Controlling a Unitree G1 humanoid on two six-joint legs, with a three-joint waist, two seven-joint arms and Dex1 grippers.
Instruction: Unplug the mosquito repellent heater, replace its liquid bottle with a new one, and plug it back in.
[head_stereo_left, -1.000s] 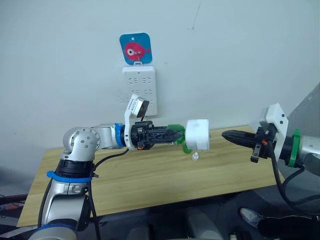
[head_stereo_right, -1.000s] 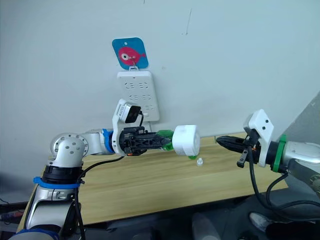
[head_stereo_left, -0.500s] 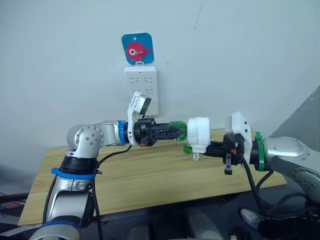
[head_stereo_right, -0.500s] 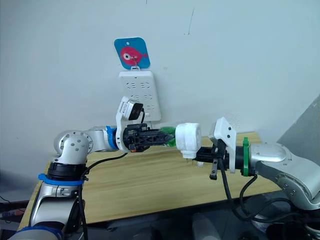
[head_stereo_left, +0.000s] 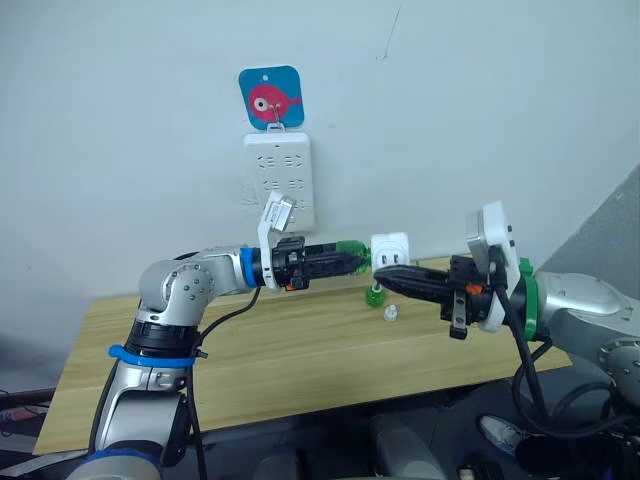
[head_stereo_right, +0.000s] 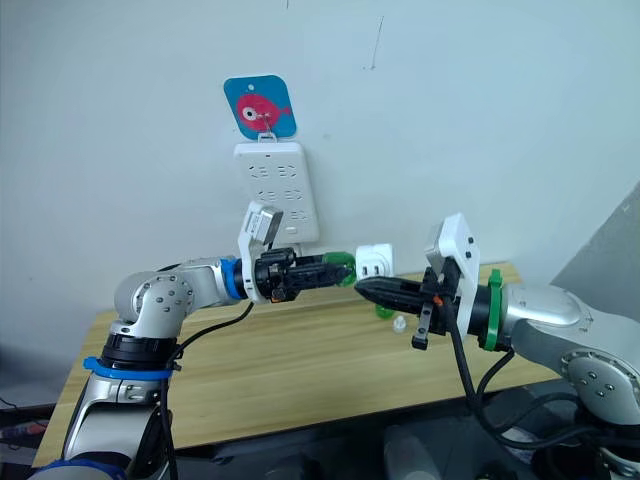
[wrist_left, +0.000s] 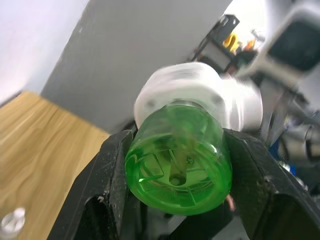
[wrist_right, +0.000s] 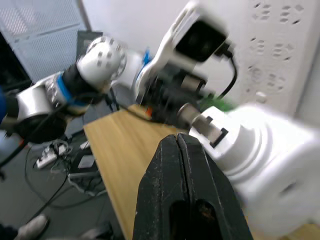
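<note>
The white mosquito repellent heater (head_stereo_left: 391, 248) hangs in the air over the table, screwed onto a green liquid bottle (head_stereo_left: 349, 256). My left gripper (head_stereo_left: 350, 262) is shut on that bottle, its black fingers (wrist_left: 115, 170) pressing both sides of it. My right gripper (head_stereo_left: 384, 277) is shut, with nothing between its fingertips, and its tip rests against the heater's underside (wrist_right: 265, 155). A second green bottle (head_stereo_left: 374, 295) stands on the table just below the heater.
A tall white power strip (head_stereo_left: 280, 180) hangs on the wall under a blue fish hook (head_stereo_left: 272, 97), behind my left arm. A small clear cap (head_stereo_left: 390, 313) lies on the wooden table (head_stereo_left: 250, 350) beside the second bottle.
My right arm swung in from the right and now touches the heater from below. The heater has turned round and faces a different way.
</note>
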